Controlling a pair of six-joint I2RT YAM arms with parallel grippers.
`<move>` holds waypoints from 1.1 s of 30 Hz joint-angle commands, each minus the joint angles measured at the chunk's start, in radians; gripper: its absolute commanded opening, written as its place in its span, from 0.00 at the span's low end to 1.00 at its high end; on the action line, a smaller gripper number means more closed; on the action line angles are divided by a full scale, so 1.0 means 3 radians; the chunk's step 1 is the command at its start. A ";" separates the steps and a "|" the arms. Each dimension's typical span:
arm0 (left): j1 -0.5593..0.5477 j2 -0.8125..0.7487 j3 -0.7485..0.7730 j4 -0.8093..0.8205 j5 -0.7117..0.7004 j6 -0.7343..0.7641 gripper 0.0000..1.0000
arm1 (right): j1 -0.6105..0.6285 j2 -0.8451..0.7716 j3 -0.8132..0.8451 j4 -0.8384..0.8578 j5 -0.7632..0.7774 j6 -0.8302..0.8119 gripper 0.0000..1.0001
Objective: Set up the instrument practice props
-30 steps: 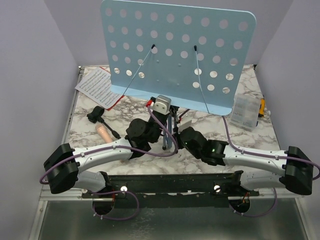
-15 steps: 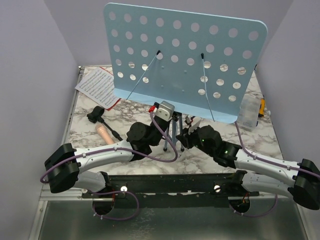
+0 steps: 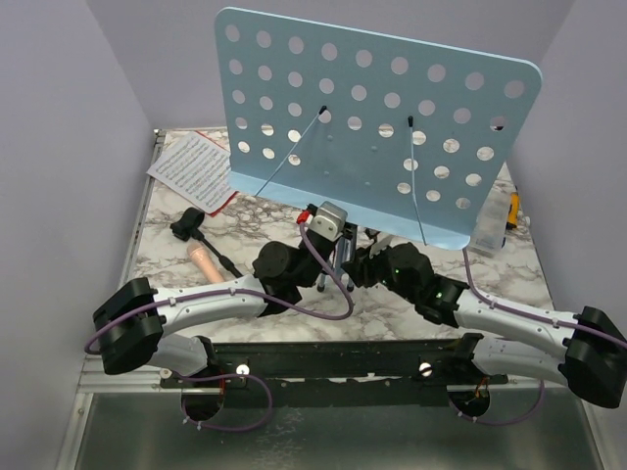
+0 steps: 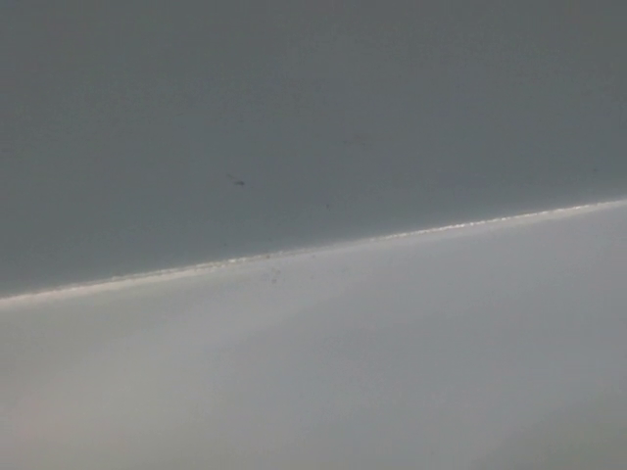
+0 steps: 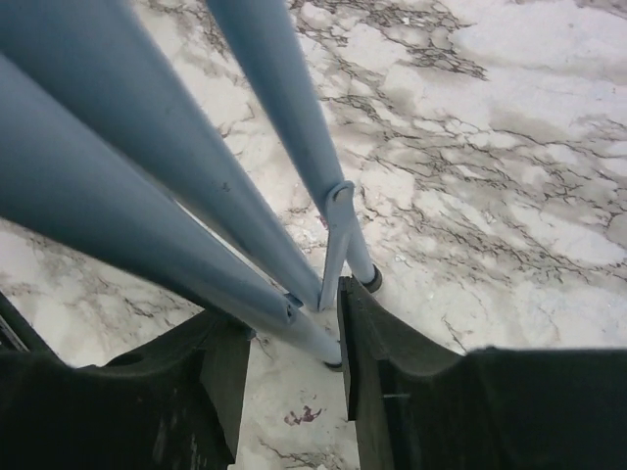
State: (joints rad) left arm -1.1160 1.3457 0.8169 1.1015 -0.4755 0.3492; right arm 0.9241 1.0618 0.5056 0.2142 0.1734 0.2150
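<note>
Straddling one tripod leg of the music stand, right fingers sit spread, not pinching; leg slants down to the desk between them; stand upright mid-desk; left fingers hidden under its panel, cannot tell

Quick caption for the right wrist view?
Right claw straddles a light blue music stand leg over the marble tabletop.

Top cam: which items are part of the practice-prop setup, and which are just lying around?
Part of the job:
- light blue music stand
- white sheet music
- red sheet, showing from under the sheet music
- microphone beside its black stand

Just lying about:
- small clear box
- yellow object beside it, too small to identify
</note>
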 commanded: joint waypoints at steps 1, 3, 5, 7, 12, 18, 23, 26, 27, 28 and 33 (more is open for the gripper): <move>-0.0052 0.0084 -0.0004 -0.0146 -0.0106 0.0273 0.00 | -0.0084 -0.0061 0.0192 -0.0253 0.0313 0.0334 0.50; -0.0078 0.0101 -0.0005 -0.0146 -0.0110 0.0277 0.00 | -0.0084 -0.0066 0.0349 -0.0402 0.0281 0.0276 0.59; -0.0098 0.0109 -0.0008 -0.0144 -0.0107 0.0283 0.00 | -0.0084 -0.0096 0.0467 -0.0487 0.0260 0.0243 0.65; -0.0107 0.0116 -0.0007 -0.0148 -0.0103 0.0282 0.00 | -0.0083 -0.0171 0.0519 -0.0452 0.0150 0.0172 0.70; -0.0120 0.0121 -0.0003 -0.0154 -0.0097 0.0283 0.00 | -0.0084 -0.0258 0.0475 -0.0188 0.0005 0.0045 0.71; -0.0126 0.0104 0.0000 -0.0155 -0.0110 0.0322 0.00 | -0.0081 -0.0087 0.0586 -0.0270 0.0136 -0.0012 0.34; -0.0130 0.0044 0.0014 -0.0153 -0.0184 0.0412 0.00 | -0.0084 -0.0113 0.0549 -0.0561 0.0335 0.0002 0.19; -0.0124 -0.0004 0.0017 -0.0138 -0.0205 0.0539 0.00 | -0.0084 -0.0219 0.0445 -0.0616 0.0378 -0.0001 0.17; -0.0116 -0.0015 0.0018 -0.0118 -0.0211 0.0596 0.00 | -0.0084 -0.0249 0.0414 -0.0640 0.0385 -0.0012 0.17; -0.0106 -0.0028 0.0020 -0.0103 -0.0215 0.0645 0.00 | -0.0083 -0.0287 0.0389 -0.0672 0.0390 -0.0020 0.17; 0.0052 -0.0134 0.0046 -0.0070 -0.0173 0.0713 0.00 | -0.0081 -0.0426 0.0255 -0.0679 0.0435 -0.0088 0.16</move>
State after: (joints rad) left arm -1.1542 1.3624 0.8242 1.1187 -0.4732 0.4107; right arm 0.9249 0.9802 0.6373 0.1230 0.1623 0.1722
